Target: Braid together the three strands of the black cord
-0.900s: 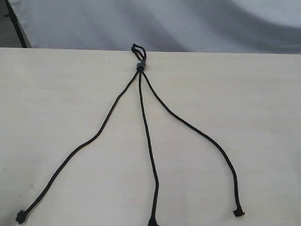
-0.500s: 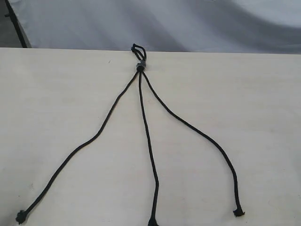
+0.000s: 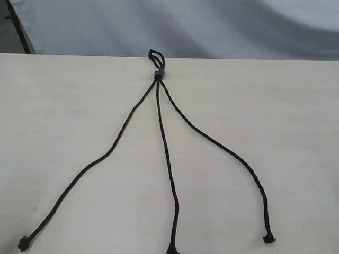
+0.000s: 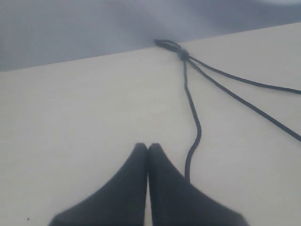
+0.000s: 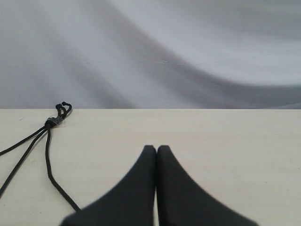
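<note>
Pale surface point(image 3: 275, 106), on which the black cord point(image 3: 161, 108) is laid flat. The three strands point(image 3: 168, 153) are fanned unbraided from the far edge toward the near edge, knotted ends set well apart. The left tool point(image 4: 147, 147) and right tool point(image 5: 156, 148) are each seen pressed together, nothing pinched. The small loop point(image 3: 155, 55) and grey band point(image 3: 157, 74) are placed at the far edge.

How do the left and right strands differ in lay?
Left strand splays farther sideways, knot near the exterior view's bottom-left corner; right strand ends nearer centre. Left strand runs in a shallow S; right strand bows outward, then drops almost straight. Both: thin, black, knot-tipped, joined at the grey band.
</note>
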You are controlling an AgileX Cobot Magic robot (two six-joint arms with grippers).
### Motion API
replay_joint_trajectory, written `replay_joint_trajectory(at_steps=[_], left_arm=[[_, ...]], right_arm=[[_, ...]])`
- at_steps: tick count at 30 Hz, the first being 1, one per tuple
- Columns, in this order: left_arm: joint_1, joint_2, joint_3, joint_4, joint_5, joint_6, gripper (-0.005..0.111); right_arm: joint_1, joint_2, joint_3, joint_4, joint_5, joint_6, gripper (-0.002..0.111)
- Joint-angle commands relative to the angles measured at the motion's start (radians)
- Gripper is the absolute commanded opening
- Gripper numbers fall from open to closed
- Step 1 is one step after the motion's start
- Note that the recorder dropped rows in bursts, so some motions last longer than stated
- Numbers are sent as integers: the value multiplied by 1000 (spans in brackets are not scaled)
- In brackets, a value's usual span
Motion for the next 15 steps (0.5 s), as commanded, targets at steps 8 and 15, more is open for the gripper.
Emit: replay_joint_trajectory(at_steps=[8,15], left_arm=[[2,-4,2,4,-18,-2,1],[2,-4,2,4,-17,-2,1]], right_arm=[[5,-3,3,-5,-15,4,0],[5,-3,3,145,-163,84,0]])
